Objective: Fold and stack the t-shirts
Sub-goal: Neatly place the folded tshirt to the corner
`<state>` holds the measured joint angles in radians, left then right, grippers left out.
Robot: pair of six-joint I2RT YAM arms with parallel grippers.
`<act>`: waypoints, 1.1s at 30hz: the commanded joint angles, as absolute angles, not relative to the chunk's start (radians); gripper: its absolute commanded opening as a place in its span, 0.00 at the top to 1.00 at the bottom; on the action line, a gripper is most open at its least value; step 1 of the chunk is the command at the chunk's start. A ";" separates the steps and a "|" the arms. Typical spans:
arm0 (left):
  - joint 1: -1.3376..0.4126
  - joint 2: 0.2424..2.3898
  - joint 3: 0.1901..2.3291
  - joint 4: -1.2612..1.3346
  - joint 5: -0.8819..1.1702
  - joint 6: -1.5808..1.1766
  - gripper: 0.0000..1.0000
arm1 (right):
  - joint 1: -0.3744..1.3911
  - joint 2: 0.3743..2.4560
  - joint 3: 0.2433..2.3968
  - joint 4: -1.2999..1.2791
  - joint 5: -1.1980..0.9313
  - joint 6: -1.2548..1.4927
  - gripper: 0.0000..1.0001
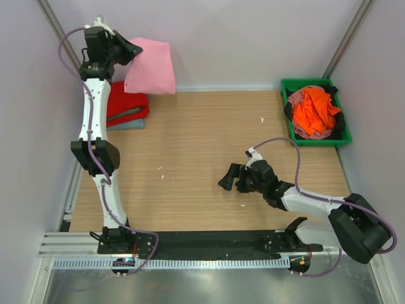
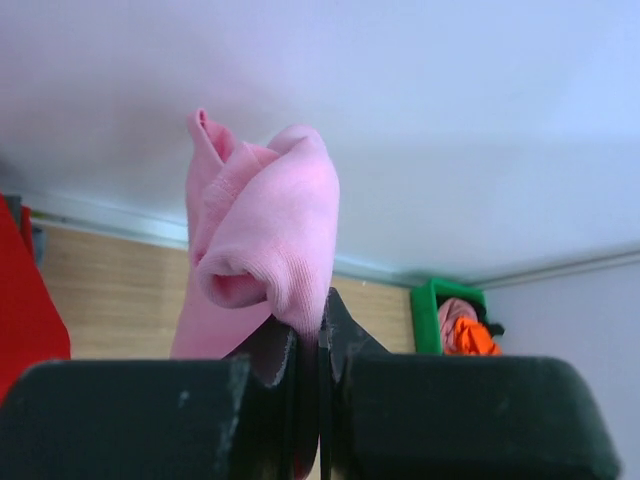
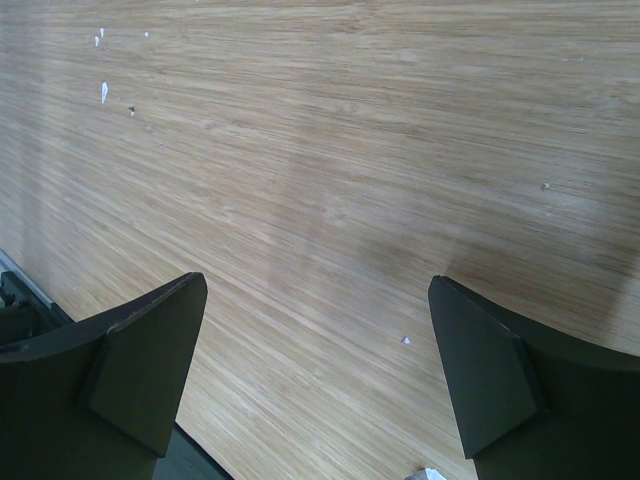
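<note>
Open room: the light wooden table (image 1: pixel 190 145) shows open wood from its near edge across the middle.
Right pincer: the right gripper (image 1: pixel 226 178) hangs low over the near right part, fingers spread wide, holding nothing.
Bin: the green plastic bin (image 1: pixel 316 81) sits at the far right corner, with the crumpled orange t-shirt (image 1: pixel 313 111) on top of other cloth.
Stack: at the far left edge, the folded bright red t-shirt (image 1: pixel 126 104) lies on the grey-blue t-shirt (image 1: pixel 130 125).
Left pincer: the left gripper (image 1: pixel 134 50), raised above the far left corner, is clamped on the light pink t-shirt (image 1: pixel 152 66), which hangs in the air.

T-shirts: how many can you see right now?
4. Pink shirt in the left gripper; red shirt stacked on grey-blue shirt, far left; orange shirt in the bin, where others may be buried.
</note>
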<state>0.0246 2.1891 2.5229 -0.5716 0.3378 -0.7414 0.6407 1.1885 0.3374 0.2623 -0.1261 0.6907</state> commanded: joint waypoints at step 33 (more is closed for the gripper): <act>0.239 2.146 2.490 -0.515 0.448 -0.703 1.00 | 0.647 1.200 0.348 0.318 -0.126 0.692 0.00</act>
